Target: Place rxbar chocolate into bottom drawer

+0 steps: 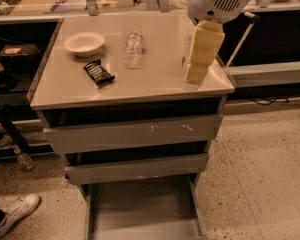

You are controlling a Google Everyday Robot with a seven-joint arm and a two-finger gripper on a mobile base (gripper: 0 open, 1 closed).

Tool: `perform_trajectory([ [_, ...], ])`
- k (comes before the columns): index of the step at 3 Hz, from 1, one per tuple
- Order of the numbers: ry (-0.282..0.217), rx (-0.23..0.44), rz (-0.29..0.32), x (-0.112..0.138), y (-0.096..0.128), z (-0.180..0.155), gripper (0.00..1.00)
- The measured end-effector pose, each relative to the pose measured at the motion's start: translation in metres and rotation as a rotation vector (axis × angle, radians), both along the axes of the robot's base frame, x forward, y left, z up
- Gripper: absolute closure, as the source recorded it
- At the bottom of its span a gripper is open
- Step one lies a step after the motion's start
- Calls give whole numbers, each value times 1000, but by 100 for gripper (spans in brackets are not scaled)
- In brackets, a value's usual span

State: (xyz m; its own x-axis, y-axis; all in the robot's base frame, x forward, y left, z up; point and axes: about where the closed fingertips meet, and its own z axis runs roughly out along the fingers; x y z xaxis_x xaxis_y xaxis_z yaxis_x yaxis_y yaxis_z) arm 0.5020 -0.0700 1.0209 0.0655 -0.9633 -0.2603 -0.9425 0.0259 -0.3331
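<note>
Obs.: small flat snack bar in shiny black wrapper, the rxbar chocolate (98, 72), lies flat on the beige counter top (155, 81). It sits in the left half, between the left edge and the middle, nearer the front edge than the white round bowl (83, 43) by the back-left corner. Clear plastic bottle (133, 49) lies mid-counter, toward the back.

Cream-coloured gripper (194, 77) hangs tip-down over the right edge, near the front-right corner, well apart from the bar. How wide it stands: cannot tell. Nothing seen in its hold.

Lowest grey metal tray, the bottom drawer (140, 206), is pulled out, floor bare.

Status, my judgement: drawer ready, bar not yet grasped. Left: reach across to the bar, grasp, carry down, release in drawer.
</note>
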Motion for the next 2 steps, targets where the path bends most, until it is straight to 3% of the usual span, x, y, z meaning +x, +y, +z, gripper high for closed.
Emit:
perform_trajectory([
  [2, 10, -6, 106, 32, 71, -20, 0],
])
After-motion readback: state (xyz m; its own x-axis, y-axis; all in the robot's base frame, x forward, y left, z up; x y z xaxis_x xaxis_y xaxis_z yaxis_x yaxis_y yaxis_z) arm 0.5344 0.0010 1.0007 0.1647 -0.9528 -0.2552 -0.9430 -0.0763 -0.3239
